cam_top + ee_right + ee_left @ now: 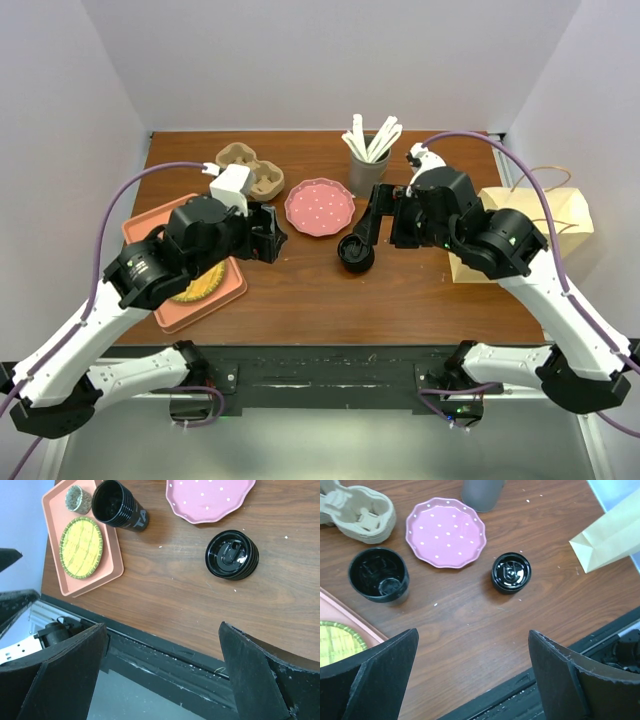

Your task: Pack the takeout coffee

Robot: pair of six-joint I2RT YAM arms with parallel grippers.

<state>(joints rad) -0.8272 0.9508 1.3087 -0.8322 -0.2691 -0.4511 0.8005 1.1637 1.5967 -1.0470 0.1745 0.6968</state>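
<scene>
Both claws hung released and empty above the table (470,625), the left gripper (472,675) near the cup (379,575) and the right gripper (162,675) near the lid (232,555). The cup stood open just beside the tray (52,515), with the lid apart from it, near the plate (445,531). The bag (615,530) sat at the right edge and the carrier (357,510) at the back left.
</scene>
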